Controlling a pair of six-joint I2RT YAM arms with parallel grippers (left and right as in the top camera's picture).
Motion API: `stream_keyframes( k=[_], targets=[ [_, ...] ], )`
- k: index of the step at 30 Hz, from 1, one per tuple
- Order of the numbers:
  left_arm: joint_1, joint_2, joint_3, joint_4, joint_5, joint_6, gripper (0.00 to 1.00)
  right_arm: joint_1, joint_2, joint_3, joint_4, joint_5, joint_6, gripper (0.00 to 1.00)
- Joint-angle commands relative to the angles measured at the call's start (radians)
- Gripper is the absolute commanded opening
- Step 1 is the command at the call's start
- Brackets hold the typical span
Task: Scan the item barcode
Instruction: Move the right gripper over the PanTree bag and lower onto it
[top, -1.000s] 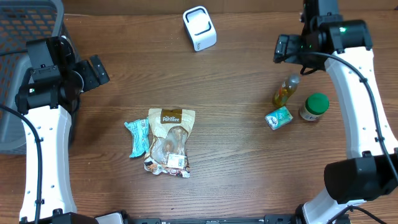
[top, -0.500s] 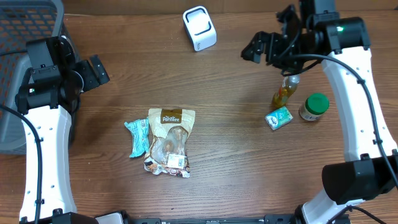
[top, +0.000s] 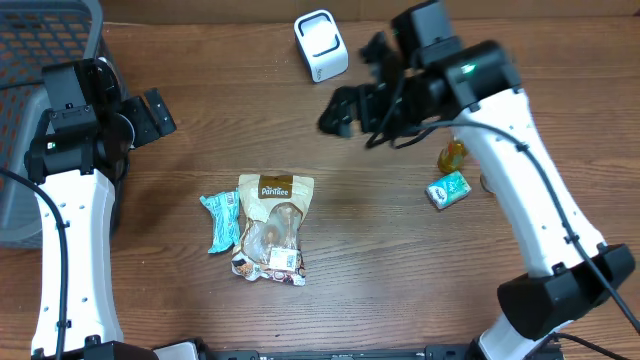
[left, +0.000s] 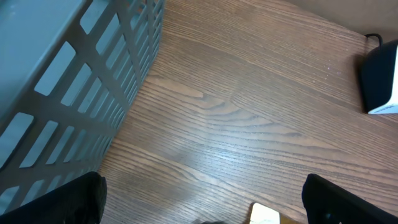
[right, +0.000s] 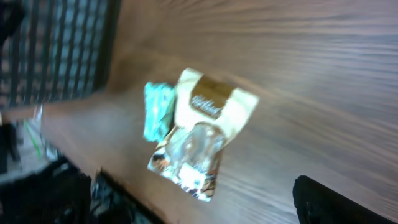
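Toward the near edge of the wooden table (top: 400, 300), the snack bag (top: 272, 228) is laid flat, its white label at the near end and its brown header pointing away. A teal packet (top: 221, 220) is set against the bag's left side. Farther back and to the right, a small teal carton (top: 447, 189) is seen just beside a bottle of yellow liquid (top: 452, 156), which is partly hidden by the right arm. Beyond these, the right gripper (top: 352, 88) is held over bare wood, near the scanner and well apart from the bag. Its jaws are spread wide and nothing is grasped. At the same depth on the far left, the left gripper (top: 152, 113) is positioned beside a grey slatted basket (top: 40, 30), likewise released and empty. At the far edge, the white scanner (top: 321, 45) is stood alone — untouched by either arm.
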Motion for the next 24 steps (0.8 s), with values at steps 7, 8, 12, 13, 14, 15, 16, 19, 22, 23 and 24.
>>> stream_keyframes(
  k=[7, 8, 12, 13, 14, 15, 16, 19, 22, 23, 24],
  targets=[
    [-0.002, -0.006, 0.023, 0.0, 0.001, 0.019, 1.0, 0.199, -0.028, 0.027, 0.087, -0.017, 0.004, 1.0],
    [-0.002, -0.006, 0.023, 0.0, 0.001, 0.019, 0.99, 0.215, -0.028, 0.027, 0.094, -0.017, 0.004, 1.0],
    [-0.002, -0.006, 0.023, 0.0, 0.001, 0.019, 1.0, 0.269, -0.027, 0.027, 0.123, -0.016, 0.017, 1.0],
    [-0.002, -0.006, 0.023, 0.0, 0.001, 0.019, 1.0, 0.279, -0.027, 0.027, 0.13, -0.016, 0.043, 0.98],
    [-0.002, -0.006, 0.023, 0.0, 0.001, 0.019, 1.0, 0.29, -0.026, 0.026, 0.139, -0.015, 0.076, 0.95],
    [-0.002, -0.006, 0.023, 0.0, 0.001, 0.019, 1.0, 0.299, -0.025, 0.021, 0.148, -0.014, 0.096, 0.92],
    [-0.002, -0.006, 0.023, 0.0, 0.001, 0.019, 1.0, 0.311, -0.025, 0.014, 0.157, -0.004, 0.115, 0.9],
    [-0.002, -0.006, 0.023, 0.0, 0.001, 0.019, 0.99, 0.36, -0.025, -0.044, 0.183, 0.145, 0.227, 0.83],
    [-0.002, -0.006, 0.023, 0.0, 0.001, 0.019, 1.0, 0.39, -0.023, -0.105, 0.198, 0.262, 0.31, 0.79],
    [-0.002, -0.006, 0.023, 0.0, 0.001, 0.019, 0.99, 0.399, -0.023, -0.128, 0.206, 0.282, 0.326, 0.78],
    [-0.002, -0.006, 0.023, 0.0, 0.001, 0.019, 0.99, 0.406, -0.023, -0.151, 0.216, 0.293, 0.339, 0.77]
  ],
)
